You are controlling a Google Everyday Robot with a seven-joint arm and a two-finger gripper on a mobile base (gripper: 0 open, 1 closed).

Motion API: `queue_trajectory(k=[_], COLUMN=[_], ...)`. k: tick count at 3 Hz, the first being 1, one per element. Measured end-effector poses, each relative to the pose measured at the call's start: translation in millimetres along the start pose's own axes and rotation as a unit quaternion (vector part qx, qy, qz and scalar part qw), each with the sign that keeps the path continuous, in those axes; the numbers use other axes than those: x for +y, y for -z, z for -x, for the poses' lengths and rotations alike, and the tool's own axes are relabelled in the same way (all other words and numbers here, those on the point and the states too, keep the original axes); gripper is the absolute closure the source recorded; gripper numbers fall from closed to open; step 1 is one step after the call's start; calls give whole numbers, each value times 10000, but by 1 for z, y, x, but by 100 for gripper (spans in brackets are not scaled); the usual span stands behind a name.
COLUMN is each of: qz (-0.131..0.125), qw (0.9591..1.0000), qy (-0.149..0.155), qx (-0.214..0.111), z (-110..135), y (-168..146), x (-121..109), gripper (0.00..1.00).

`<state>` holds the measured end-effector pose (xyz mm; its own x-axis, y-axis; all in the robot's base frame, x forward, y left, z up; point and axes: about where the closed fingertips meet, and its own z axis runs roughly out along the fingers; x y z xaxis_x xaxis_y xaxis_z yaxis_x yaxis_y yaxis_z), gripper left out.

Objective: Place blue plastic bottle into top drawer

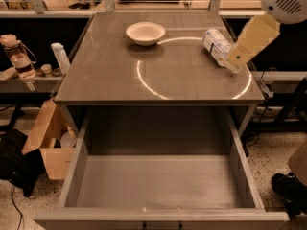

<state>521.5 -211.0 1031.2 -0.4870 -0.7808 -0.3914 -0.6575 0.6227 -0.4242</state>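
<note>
The blue plastic bottle (215,43), upper right, is overlapped by the gripper (235,58), whose state cannot be told; reaching is judged underway, grasping needed next.

Blue plastic bottle (216,44) lying on its side at the right rear of the tabletop (110,75), clear and ribbed, pale bluish label showing, gripper (236,59) hanging over its near end, top drawer (158,186) sitting pulled out below, plain grey inside.
</note>
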Motion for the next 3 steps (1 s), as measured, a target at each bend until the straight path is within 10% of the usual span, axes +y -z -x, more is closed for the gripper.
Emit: queue_trajectory(k=[3], qz=[-347], qw=[9944], qy=[-773], qx=[632], z=[16], y=[-48], x=[-23], gripper=[0])
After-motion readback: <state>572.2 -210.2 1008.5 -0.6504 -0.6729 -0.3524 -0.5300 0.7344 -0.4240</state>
